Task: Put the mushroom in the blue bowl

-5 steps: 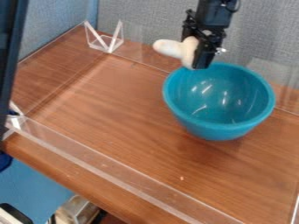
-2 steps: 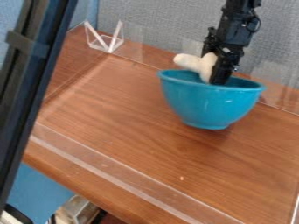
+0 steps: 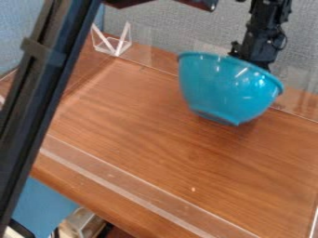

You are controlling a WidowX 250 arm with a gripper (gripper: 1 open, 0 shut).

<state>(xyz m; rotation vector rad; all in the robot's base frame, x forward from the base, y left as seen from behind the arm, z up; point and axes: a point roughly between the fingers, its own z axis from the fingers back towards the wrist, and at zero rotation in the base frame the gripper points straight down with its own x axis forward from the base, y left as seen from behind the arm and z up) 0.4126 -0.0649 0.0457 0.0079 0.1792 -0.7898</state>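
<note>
The black end effector is hanging straight down over the far rim of the blue bowl, its tips dipping behind that rim and out of sight. Whether its jaws are open, closed or gripping something cannot be told, and the mushroom is not showing anywhere; if it is near the tips, the bowl's wall is hiding it.

The bowl is looking deep, round and glossy teal-blue, with highlights running across its outer wall. It is tilting, its mouth turning toward the upper right of the view, and its underside is sitting on the wooden counter.

Past the bowl, a low clear wall is running along the counter's far and right edges, close to the bowl. In front of the bowl and to its left, brown wood is stretching bare to the clear front rim. Well left of the bowl, a clear triangular stand is standing in the far corner. A dark bar is slanting across the left foreground, well apart from the bowl.
</note>
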